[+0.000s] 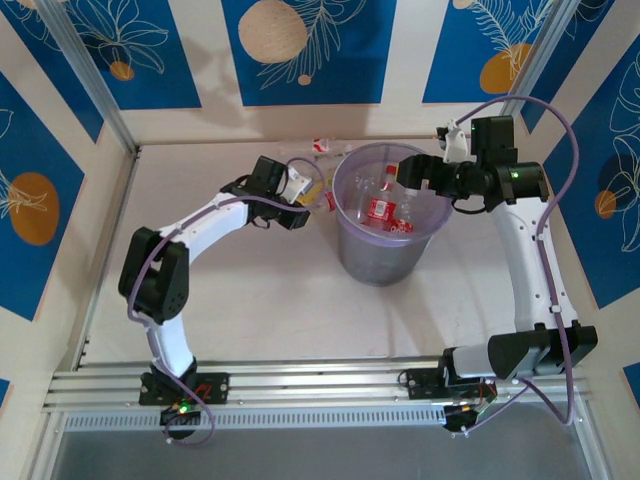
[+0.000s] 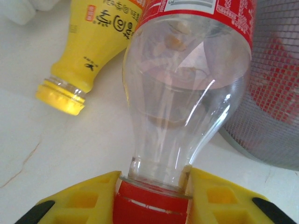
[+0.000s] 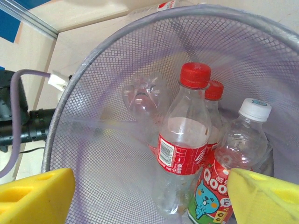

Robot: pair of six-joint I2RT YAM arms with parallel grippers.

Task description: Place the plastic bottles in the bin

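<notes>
Your right tool (image 3: 149,196) hangs over the bin (image 3: 93,140), its yellow fingers (image 3: 37,193) spread wide apart. Inside the mesh wall, a red-capped bottle (image 3: 184,140) with a red label stands upright. A second red cap (image 3: 214,89) shows just behind it, and a white-capped bottle (image 3: 245,140) stands just beside it. A clear bottle (image 3: 140,100) leans behind them, base toward you.

Bottles (image 3: 183,144) stand inside the bin (image 1: 380,262); another bottle (image 2: 91,37) lies just left.
</notes>
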